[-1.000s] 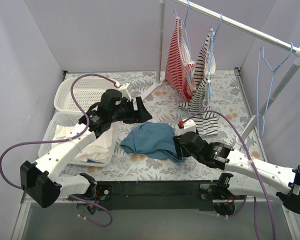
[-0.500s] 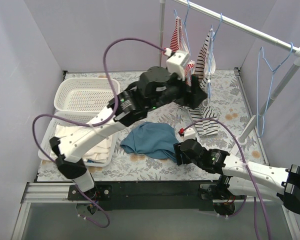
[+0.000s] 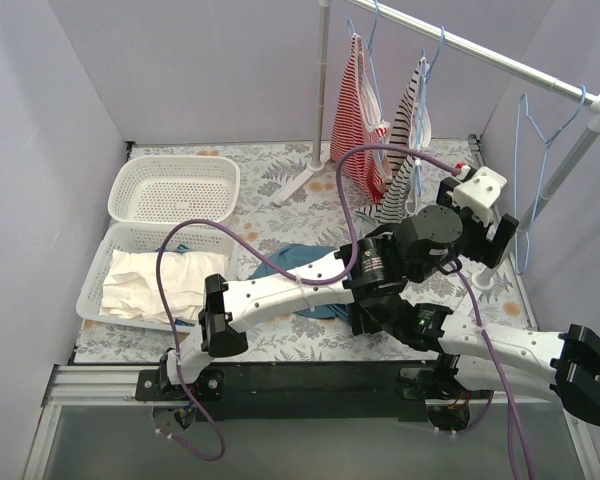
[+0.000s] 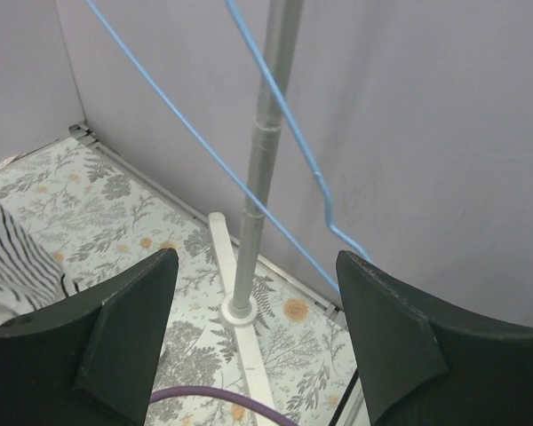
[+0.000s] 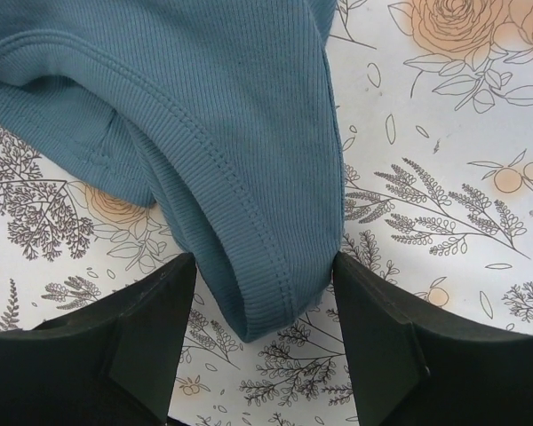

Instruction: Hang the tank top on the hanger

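Note:
The teal-blue tank top [image 3: 290,258] lies crumpled on the floral table, mostly hidden under the arms. In the right wrist view its ribbed hem [image 5: 249,231] forms a fold between my right gripper's [image 5: 262,328] open jaws, which are not closed on it. My right gripper [image 3: 365,318] sits low at the garment's near right edge. The light-blue wire hanger [image 3: 540,150] hangs bare at the right end of the rail. My left gripper [image 3: 495,240] is open and empty just left of it. The hanger's wires [image 4: 306,151] cross ahead of my left gripper [image 4: 258,346].
A red-and-white striped top [image 3: 355,110] and a black-and-white striped top [image 3: 410,140] hang on the rail. The rack's right pole [image 4: 258,177] and foot stand ahead of the left gripper. An empty white basket [image 3: 175,185] and one with white cloths [image 3: 140,280] sit at left.
My left arm has swung from the baskets on the left across the table to the far right, by the bare hanger. My right gripper has stayed at the tank top's edge.

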You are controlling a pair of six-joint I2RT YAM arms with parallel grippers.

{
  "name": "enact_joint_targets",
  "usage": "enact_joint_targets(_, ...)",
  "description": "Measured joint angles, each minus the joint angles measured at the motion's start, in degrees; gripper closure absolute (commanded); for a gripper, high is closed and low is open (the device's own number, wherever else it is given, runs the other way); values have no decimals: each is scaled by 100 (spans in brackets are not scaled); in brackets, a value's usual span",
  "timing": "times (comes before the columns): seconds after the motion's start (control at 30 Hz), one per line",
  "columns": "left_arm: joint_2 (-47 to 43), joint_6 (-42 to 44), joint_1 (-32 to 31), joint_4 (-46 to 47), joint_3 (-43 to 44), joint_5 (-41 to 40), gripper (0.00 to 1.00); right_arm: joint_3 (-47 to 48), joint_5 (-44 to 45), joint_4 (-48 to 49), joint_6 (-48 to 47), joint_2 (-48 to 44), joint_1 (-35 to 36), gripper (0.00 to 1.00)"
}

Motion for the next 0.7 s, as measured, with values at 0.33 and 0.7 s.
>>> enact_joint_targets(0.33, 107, 282, -229, 966, 46, -52, 28, -98, -105, 234, 0, 146, 0, 29)
enact_joint_targets(0.7, 922, 629, -435, 1379, 302, -168, 30, -245, -155, 380, 42, 107, 0, 29)
